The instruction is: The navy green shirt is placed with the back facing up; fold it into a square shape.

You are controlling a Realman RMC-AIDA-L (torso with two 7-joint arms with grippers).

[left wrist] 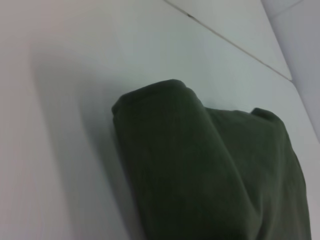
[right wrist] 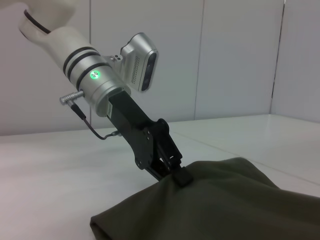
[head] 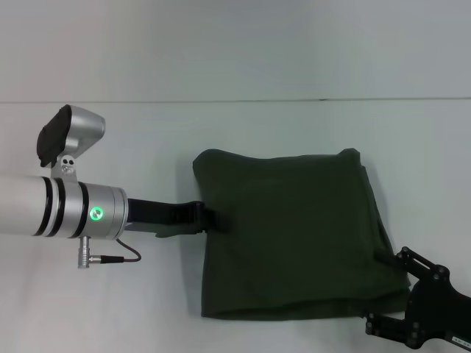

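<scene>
Two robot grippers meet a dark olive-green, soft cotton shirt (head: pixel 294 235) lying folded into a rough square on a white table (head: pixel 132 309).

The left gripper (head: pixel 213 218), black-fingered on a silver arm, is closing on the shirt's left edge. The black right gripper (head: pixel 388 259) touches the shirt's near right corner; its fingers are apart.

- A broad, flat white tabletop (head: pixel 243 140) filled the lower part of the head view.
- Beyond the tabletop's far edge rose a plain white panelled wall (right wrist: pixel 235 55), its thin vertical seams visible in the right wrist view.
</scene>
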